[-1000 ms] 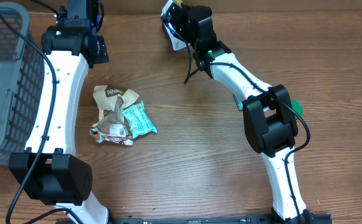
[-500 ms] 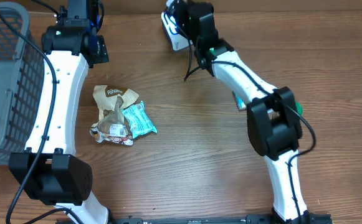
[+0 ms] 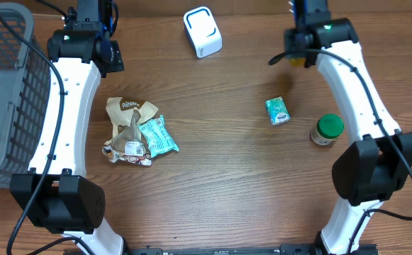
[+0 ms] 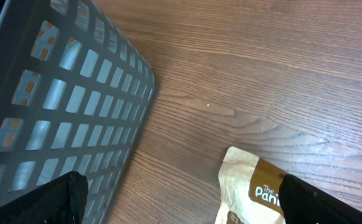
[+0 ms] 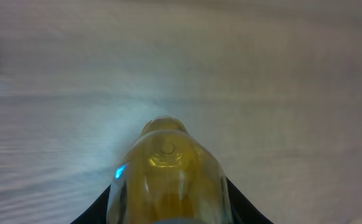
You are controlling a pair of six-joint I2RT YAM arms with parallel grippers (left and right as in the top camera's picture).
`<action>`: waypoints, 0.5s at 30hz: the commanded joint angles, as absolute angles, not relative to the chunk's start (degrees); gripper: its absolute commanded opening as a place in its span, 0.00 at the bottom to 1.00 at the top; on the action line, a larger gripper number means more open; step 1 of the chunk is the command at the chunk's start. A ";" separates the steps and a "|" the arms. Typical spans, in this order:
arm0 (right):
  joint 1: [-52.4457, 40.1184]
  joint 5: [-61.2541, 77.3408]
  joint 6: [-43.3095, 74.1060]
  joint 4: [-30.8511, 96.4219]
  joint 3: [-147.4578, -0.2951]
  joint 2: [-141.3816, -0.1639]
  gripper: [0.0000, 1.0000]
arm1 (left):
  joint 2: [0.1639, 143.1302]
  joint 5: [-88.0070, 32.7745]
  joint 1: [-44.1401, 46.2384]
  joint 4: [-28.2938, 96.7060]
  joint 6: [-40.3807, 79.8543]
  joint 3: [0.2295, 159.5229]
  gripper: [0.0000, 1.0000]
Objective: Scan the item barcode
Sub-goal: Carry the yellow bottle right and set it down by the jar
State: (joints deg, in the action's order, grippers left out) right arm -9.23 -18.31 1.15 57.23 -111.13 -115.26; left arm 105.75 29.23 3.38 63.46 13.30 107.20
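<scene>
The white barcode scanner point(image 3: 202, 32) stands at the back middle of the table. My right gripper point(image 5: 168, 208) is shut on a clear bottle of amber liquid point(image 5: 167, 174), whose neck points away from the camera over blurred wood. In the overhead view the right gripper point(image 3: 299, 57) is at the back right, well to the right of the scanner, and the bottle is mostly hidden under the wrist. My left gripper point(image 4: 193, 205) is open and empty, above the table between the grey basket point(image 4: 62, 106) and a brown paper bag point(image 4: 255, 186).
The brown bag point(image 3: 126, 127) and a teal packet point(image 3: 157, 136) lie left of centre. A small teal box point(image 3: 278, 111) and a green-lidded jar point(image 3: 327, 129) sit on the right. The grey basket point(image 3: 0, 85) fills the left edge.
My right arm has swung quickly from the scanner over to the back right, still holding the bottle. The left arm has not moved.
</scene>
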 commanded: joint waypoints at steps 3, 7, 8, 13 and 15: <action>-2.74 -9.91 4.97 58.00 -106.67 -115.22 0.08 | 104.68 29.98 3.77 63.37 12.82 108.09 1.00; 0.51 -8.75 4.97 59.40 -103.44 -115.22 0.12 | 104.68 29.98 3.77 63.40 12.82 108.09 1.00; 1.06 -8.75 4.97 59.77 -102.56 -115.22 0.12 | 104.68 29.98 3.77 63.37 12.82 108.12 1.00; 2.87 -8.88 4.95 59.09 -98.02 -115.22 0.15 | 104.68 29.98 3.77 63.37 12.82 108.09 0.99; 2.92 -8.86 4.95 58.81 -97.49 -115.22 0.22 | 104.68 29.98 3.77 63.40 12.82 108.09 1.00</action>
State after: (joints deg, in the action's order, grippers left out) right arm 2.63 -9.21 4.49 59.53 -98.10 -115.92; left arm 105.75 29.21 3.38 63.44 13.30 107.20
